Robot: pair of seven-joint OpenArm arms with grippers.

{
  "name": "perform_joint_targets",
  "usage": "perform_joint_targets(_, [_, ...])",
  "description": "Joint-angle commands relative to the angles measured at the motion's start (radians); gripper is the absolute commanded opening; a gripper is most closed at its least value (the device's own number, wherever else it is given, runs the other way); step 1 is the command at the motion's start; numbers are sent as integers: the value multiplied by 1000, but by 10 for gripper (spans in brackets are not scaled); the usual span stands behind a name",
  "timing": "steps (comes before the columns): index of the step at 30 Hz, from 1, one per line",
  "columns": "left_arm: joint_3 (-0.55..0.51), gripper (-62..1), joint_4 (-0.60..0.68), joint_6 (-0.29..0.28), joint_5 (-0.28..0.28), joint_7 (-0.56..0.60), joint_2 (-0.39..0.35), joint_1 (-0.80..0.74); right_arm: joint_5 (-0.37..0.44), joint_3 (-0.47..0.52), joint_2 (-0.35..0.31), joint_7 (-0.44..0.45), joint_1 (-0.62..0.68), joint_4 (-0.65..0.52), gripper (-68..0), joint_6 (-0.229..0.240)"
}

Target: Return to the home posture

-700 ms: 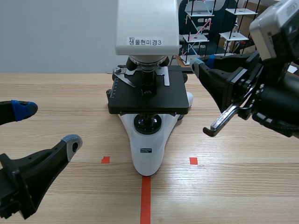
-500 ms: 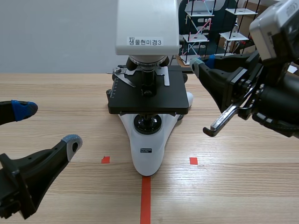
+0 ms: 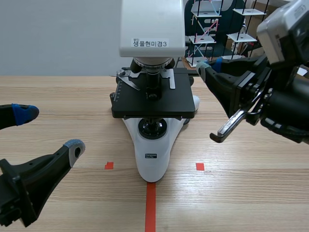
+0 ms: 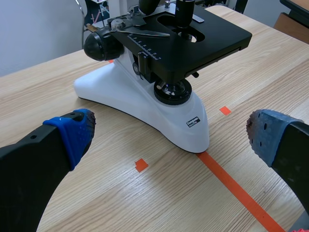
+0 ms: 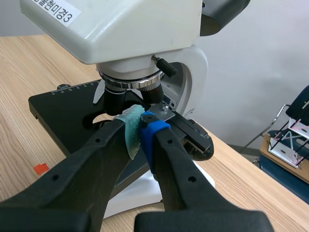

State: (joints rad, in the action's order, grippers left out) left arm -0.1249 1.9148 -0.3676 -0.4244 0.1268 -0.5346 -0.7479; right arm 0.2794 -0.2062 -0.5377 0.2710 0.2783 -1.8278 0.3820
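A white microscope (image 3: 153, 43) with a black stage (image 3: 154, 99) stands at the table's middle, its base on the centre tape line. My left gripper (image 3: 48, 130) rests low at the near left, open, nothing between its blue pads. In the left wrist view the microscope (image 4: 145, 104) stands ahead of the open left gripper (image 4: 171, 137). My right gripper (image 3: 210, 65) is raised beside the stage's far right corner, shut, pads together. In the right wrist view the right gripper (image 5: 140, 130) holds nothing, its tip close to the microscope (image 5: 120, 29), just under the objective lenses.
Behind the wooden table (image 3: 251, 183), tower-like models of white plates on black rods stand at the back right. The stage's side knobs (image 4: 99, 46) stick out from the microscope. Bare wood lies to the left and right of the base.
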Motion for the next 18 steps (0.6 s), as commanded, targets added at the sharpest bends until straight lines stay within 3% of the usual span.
perform_joint_targets(1, [1,14,13,-1,-10,19,2,3,12,5,-3,-10,-1,-10,-634,-1])
perform_joint_targets(6, [1,14,13,-1,-10,23,2,3,21,50,-3,-10,65,-11,-467,-1])
perform_joint_targets(13, [1,14,13,-1,-10,23,2,3,69,191,-3,14,240,-17,-217,-1])
perform_joint_targets(18, [1,14,13,-1,-10,23,2,3,83,308,-3,93,389,-22,-106,-1])
